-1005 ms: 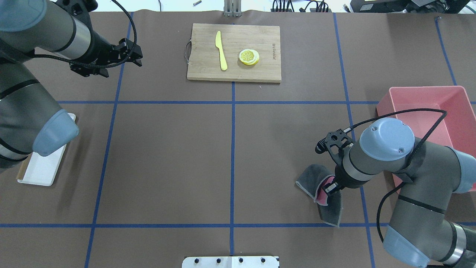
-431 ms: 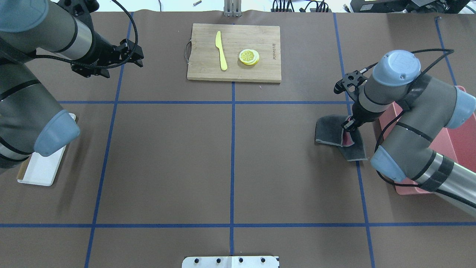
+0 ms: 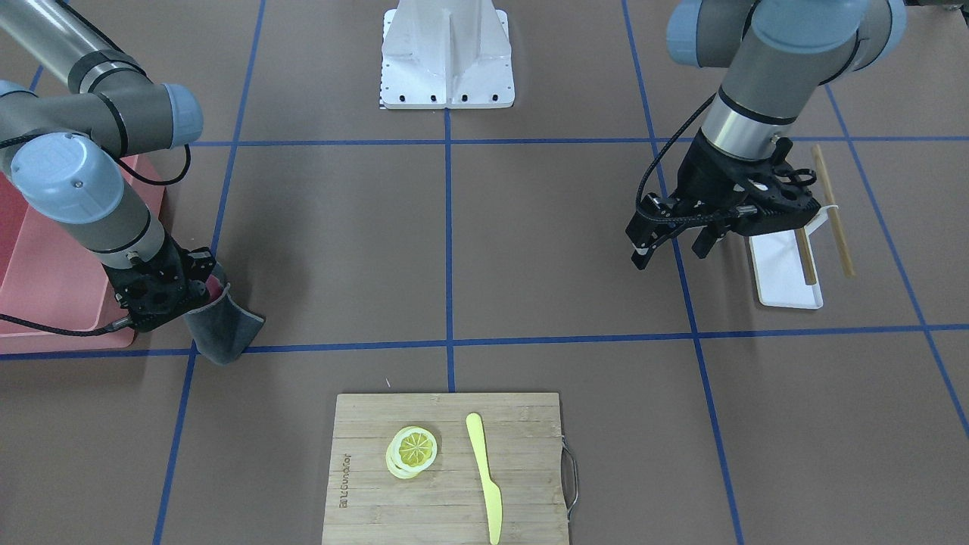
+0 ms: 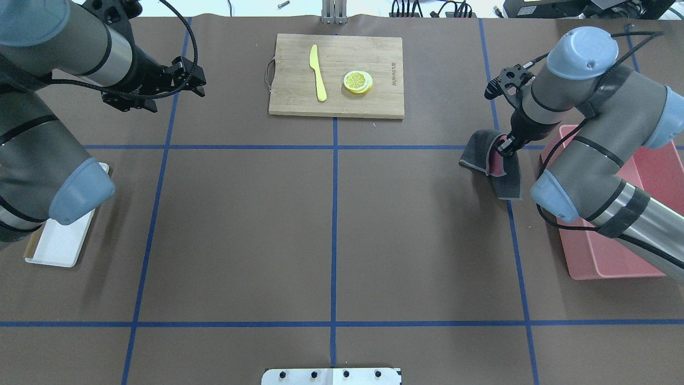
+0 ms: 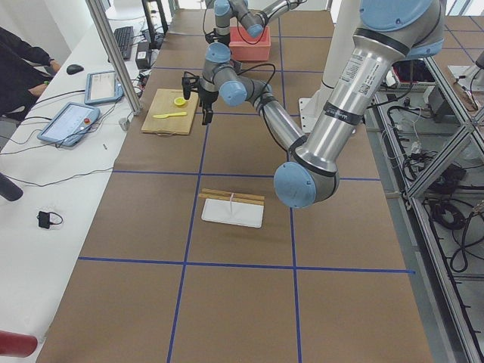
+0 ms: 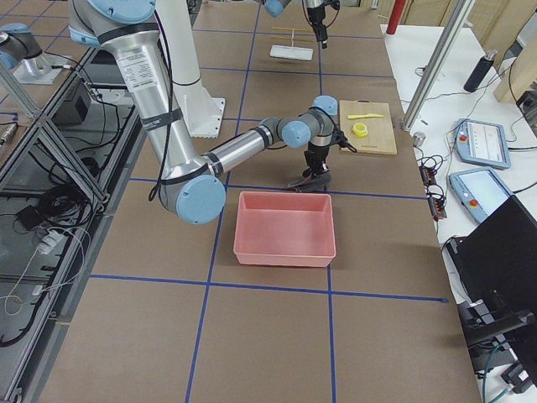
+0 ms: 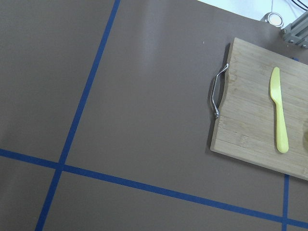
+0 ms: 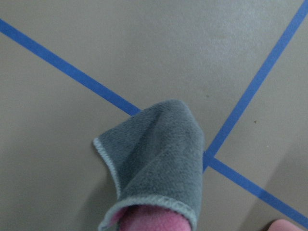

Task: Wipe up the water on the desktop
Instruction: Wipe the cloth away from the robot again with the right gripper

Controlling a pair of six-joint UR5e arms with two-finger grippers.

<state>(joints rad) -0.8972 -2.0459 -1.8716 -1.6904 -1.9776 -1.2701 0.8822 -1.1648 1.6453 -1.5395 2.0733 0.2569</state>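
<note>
Right now the right claw [image 4: 505, 149] is clamped tight on a bunched fold of the grey cloth [image 4: 479, 154], whose loose end trails on the table [image 4: 240, 224] across a blue tape line, just beside the pink bin [image 4: 604, 259]. I can't make out any wet patch from here, so I'd judge the safe way is to keep the wrist low, so the cloth drags flat instead of skimming on one corner. The stroke should run steady and straight, and stop short of the cutting board [image 4: 336, 75] and the bin's wall. The pinch mustn't loosen, since only a small tuck of fabric seems to be held.

Compared with a second ago, the cloth has travelled a long way up the table, away from the robot, along that same tape line. The left claw [image 3: 669, 248] hangs spread open and empty above the table on the far side, just where it was.
</note>
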